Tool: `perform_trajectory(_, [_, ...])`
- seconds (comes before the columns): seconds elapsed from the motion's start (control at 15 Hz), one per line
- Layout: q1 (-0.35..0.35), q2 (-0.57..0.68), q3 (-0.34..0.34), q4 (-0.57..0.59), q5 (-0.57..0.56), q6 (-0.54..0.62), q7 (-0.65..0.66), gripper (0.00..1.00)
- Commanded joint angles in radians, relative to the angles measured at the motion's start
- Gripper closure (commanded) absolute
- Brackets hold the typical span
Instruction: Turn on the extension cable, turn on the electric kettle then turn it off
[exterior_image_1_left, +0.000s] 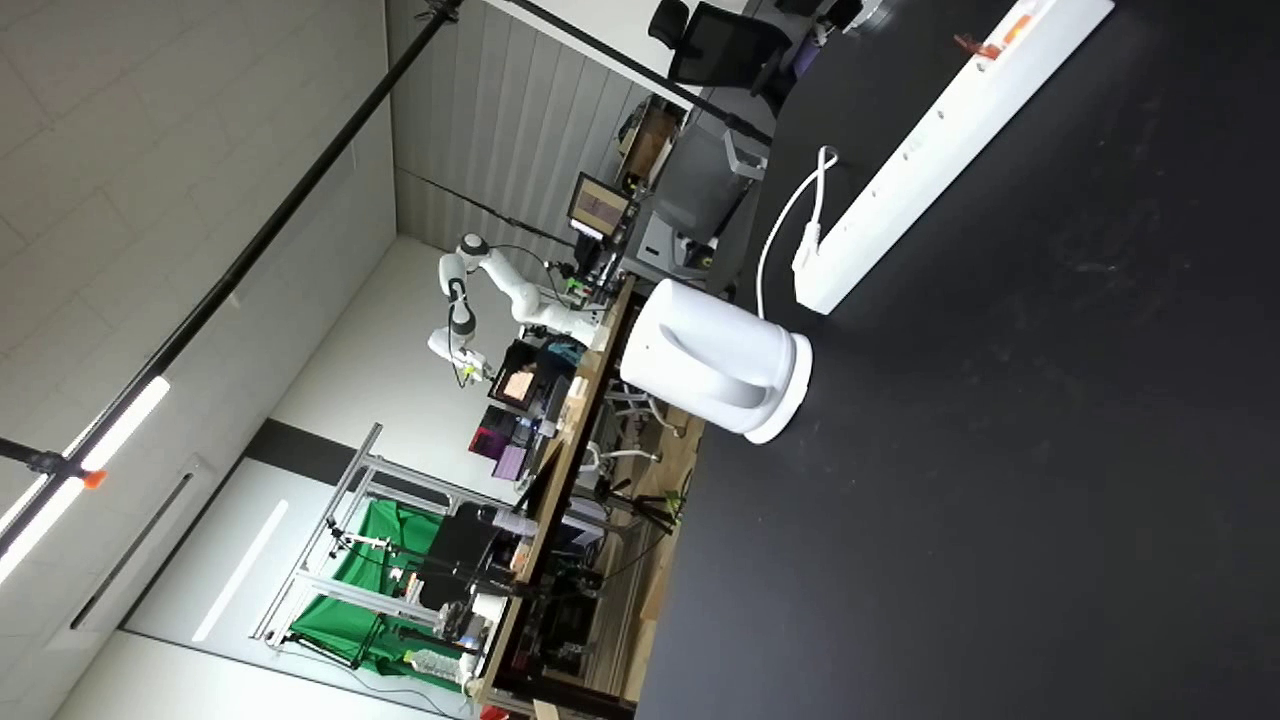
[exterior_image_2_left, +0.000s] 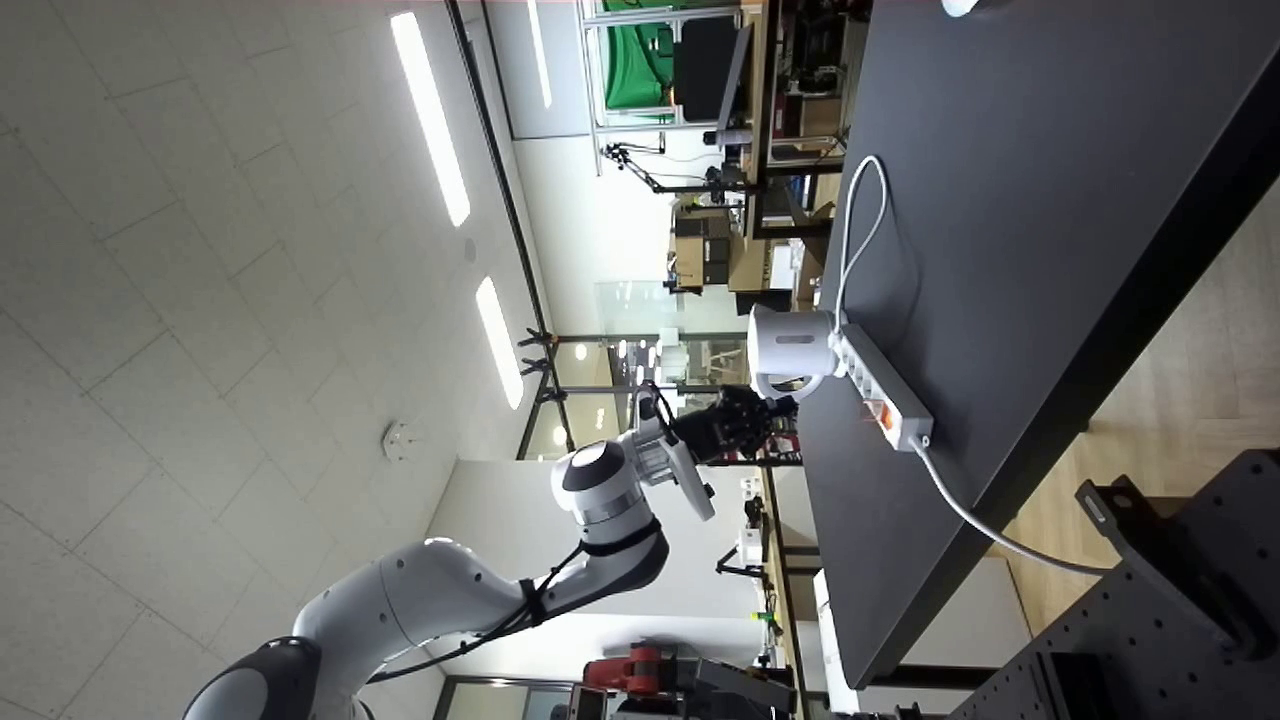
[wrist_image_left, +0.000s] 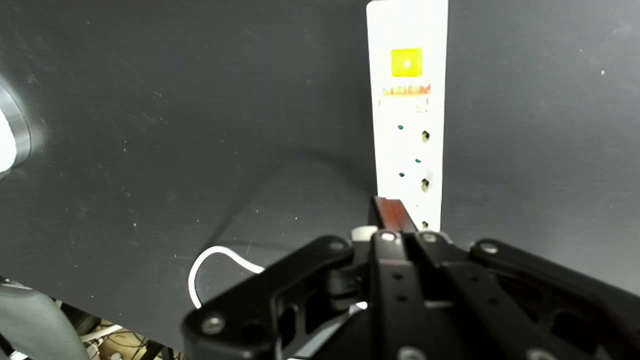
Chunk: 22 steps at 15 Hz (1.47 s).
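Note:
The extension cable (exterior_image_1_left: 940, 150) is a long white bar on the dark table; it also shows in an exterior view (exterior_image_2_left: 885, 390) and the wrist view (wrist_image_left: 407, 145). Its switch (wrist_image_left: 406, 62) looks bright yellow in the wrist view and orange in both exterior views. The white electric kettle (exterior_image_1_left: 710, 350) stands upright beyond the bar's plug end, also in an exterior view (exterior_image_2_left: 780, 340); it does not clearly show in the wrist view. My gripper (wrist_image_left: 395, 212) is shut and empty, above the bar's sockets. It also shows in an exterior view (exterior_image_2_left: 780, 408), above the table, depth unclear.
The kettle's white cord (exterior_image_2_left: 880, 200) loops beside the bar. The bar's own cord (exterior_image_2_left: 1000, 537) runs over the table edge. A white round object (wrist_image_left: 7, 140) is cut off at the wrist view's left edge. Another white robot arm (exterior_image_1_left: 525, 300) stands in the background.

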Motion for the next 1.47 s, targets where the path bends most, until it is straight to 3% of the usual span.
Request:
perform_trajectory(0.0, [0.001,0.025,0.0,0.045,0.012,0.054,0.007,1.0])
perform_trajectory(0.53, [0.035,0.142,0.026,0.263,-0.053,0.051,0.094,1.0])
perform_trajectory(1.13, [0.127,0.296,0.068,0.624,0.004,-0.178,0.071,1.0])
perform_trajectory(1.2, [0.25,0.301,-0.047,0.654,0.053,-0.187,0.039,1.0])
perform_trajectory(1.4, [0.341,0.34,-0.103,0.745,0.103,-0.24,0.02,1.0])
